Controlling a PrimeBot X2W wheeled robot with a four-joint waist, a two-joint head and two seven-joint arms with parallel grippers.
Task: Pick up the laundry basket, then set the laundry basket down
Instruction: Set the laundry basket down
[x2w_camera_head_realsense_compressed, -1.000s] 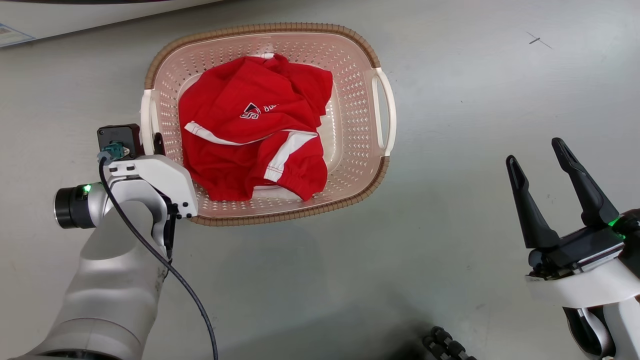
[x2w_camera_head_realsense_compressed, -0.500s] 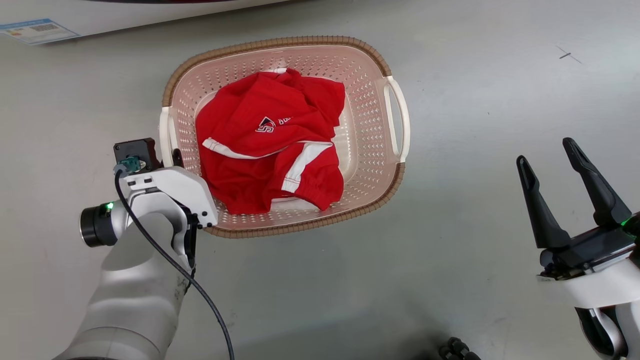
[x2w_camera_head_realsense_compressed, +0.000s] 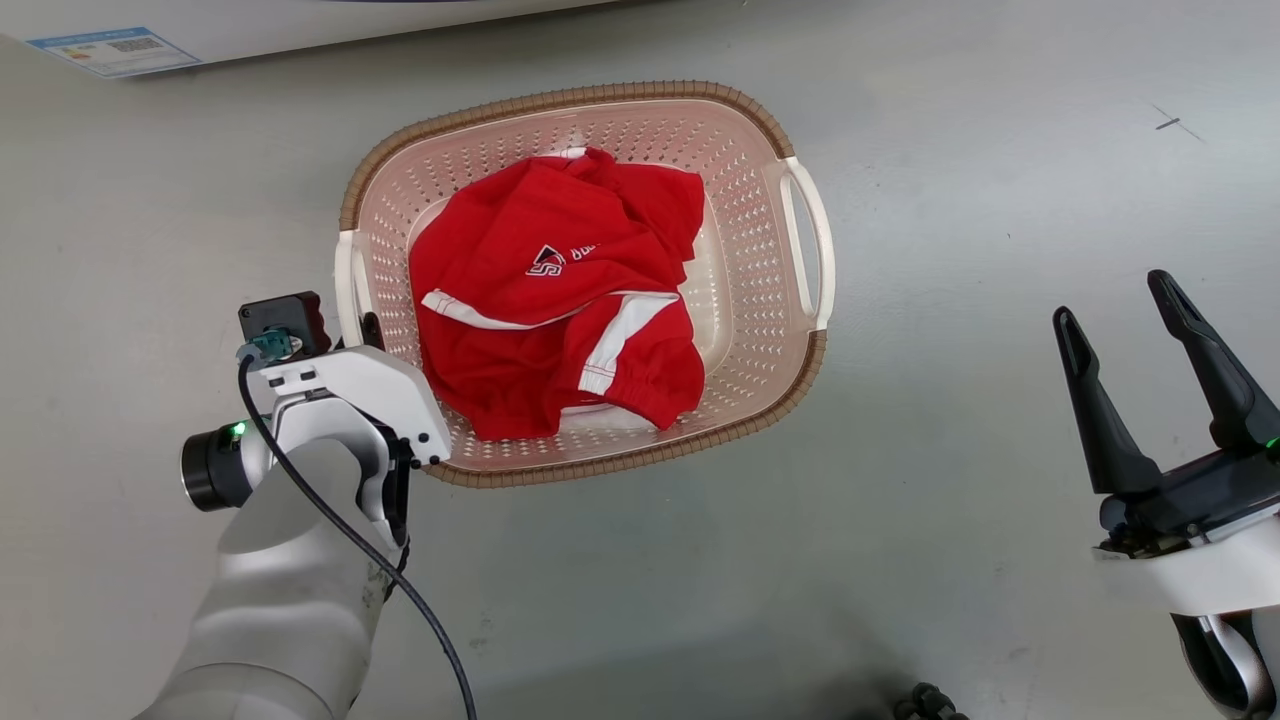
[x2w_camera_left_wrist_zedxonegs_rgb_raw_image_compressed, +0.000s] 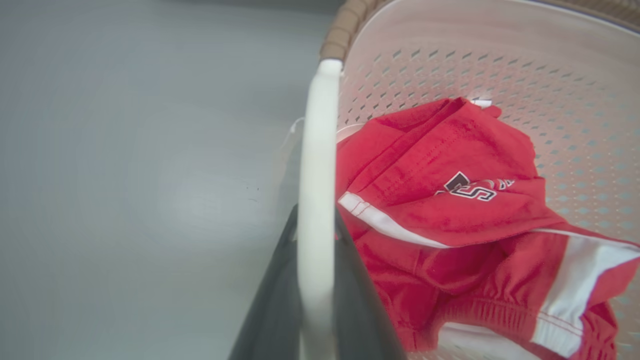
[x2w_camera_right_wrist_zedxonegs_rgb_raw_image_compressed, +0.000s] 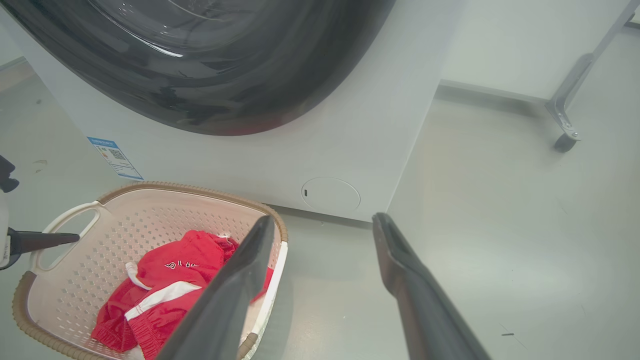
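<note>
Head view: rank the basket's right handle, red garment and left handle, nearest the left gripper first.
1. Left handle of the laundry basket, clamped by the left gripper.
2. Red garment, in the basket's middle.
3. Right handle, on the opposite side.

The laundry basket (x2w_camera_head_realsense_compressed: 745, 250) is pale pink with dotted perforations, a brown woven-look rim and white handles. The clothes (x2w_camera_head_realsense_compressed: 540, 300) in it are red with white stripes and a dark logo. The floor (x2w_camera_head_realsense_compressed: 900, 520) is plain grey
</note>
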